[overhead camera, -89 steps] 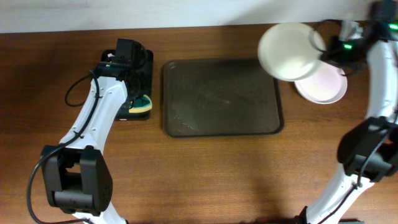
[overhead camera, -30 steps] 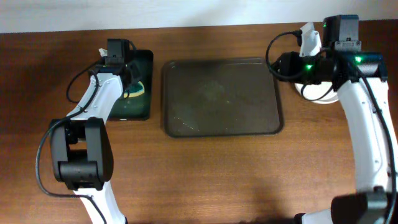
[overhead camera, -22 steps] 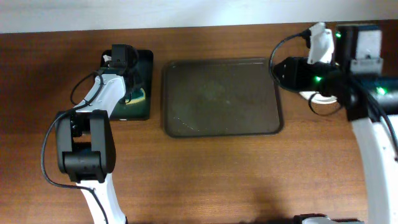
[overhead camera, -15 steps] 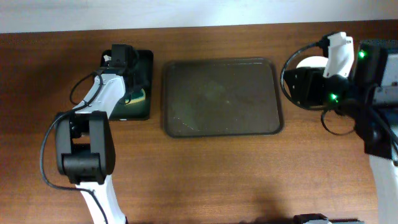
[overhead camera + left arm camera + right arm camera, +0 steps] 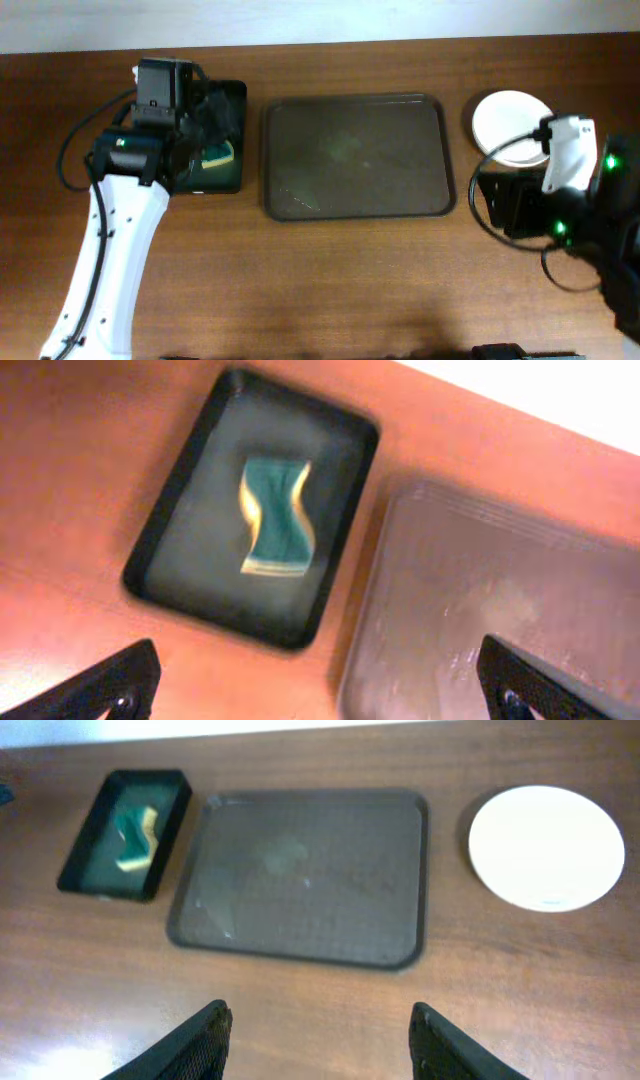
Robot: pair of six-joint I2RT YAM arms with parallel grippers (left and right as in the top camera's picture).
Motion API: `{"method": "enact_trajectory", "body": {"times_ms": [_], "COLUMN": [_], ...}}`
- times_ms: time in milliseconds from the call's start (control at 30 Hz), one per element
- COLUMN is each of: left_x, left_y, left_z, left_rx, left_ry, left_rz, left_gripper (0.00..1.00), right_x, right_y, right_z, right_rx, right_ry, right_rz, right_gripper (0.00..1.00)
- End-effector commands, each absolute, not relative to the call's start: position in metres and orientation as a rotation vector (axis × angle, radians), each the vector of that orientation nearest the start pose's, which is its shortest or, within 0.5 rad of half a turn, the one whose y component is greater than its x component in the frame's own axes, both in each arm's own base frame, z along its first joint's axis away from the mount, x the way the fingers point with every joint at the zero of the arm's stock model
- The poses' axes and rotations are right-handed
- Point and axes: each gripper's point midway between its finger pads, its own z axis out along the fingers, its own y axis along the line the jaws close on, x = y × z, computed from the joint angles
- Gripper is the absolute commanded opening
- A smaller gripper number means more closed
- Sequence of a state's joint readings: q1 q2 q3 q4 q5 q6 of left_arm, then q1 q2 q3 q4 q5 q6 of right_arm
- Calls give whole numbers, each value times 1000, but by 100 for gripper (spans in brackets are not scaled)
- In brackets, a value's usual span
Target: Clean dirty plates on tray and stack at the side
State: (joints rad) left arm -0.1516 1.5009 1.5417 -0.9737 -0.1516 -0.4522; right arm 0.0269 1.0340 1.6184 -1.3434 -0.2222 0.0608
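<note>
overhead view: large dark brown rectangular tray (image 5: 355, 155) flat on the brown wooden table (image 5: 330, 290), midway between the two arms. round white plates (image 5: 510, 120) sit on the wood just beside the tray's short edge, not touching it; they read as one disc, count in the stack cannot be told. right wrist view: right gripper (image 5: 320, 1015) spread wide, nothing between the fingers, held high above the table; tray ahead of the fingertips, plates ahead and outboard of the right-hand finger. left wrist view: left gripper (image 5: 318, 650) also spread wide and empty; small deep black tray (image 5: 165, 555) ahead on the left-finger side, a green and yellow sponge (image 5: 275, 520) lying inside it, brown tray on the right-finger side.
</note>
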Motion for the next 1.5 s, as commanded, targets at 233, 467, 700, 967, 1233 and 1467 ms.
{"method": "enact_trajectory", "body": {"times_ms": [233, 467, 700, 967, 1233, 1467], "left_x": [369, 369, 369, 369, 369, 369], "left_y": [-34, -34, -34, -34, -34, -34], "left_z": [238, 238, 238, 238, 238, 238], "left_rx": [-416, -416, -416, -416, -416, -416], "left_ry": [2548, 2548, 2548, 2548, 2548, 2548], "left_rz": [-34, -34, -34, -34, -34, -34], "left_gripper": [99, 99, 99, 99, 99, 99], "right_x": [197, 204, 213, 207, 196, 218], "right_y": [41, 41, 42, 41, 39, 48], "right_z": [308, 302, 292, 299, 266, 204], "right_rx": [-95, -92, -86, -97, -120, -175], "right_ry": [2406, 2441, 2492, 2395, 2060, 1762], "right_rz": [272, 274, 279, 270, 235, 256], "right_gripper": [98, 98, 98, 98, 98, 98]}}
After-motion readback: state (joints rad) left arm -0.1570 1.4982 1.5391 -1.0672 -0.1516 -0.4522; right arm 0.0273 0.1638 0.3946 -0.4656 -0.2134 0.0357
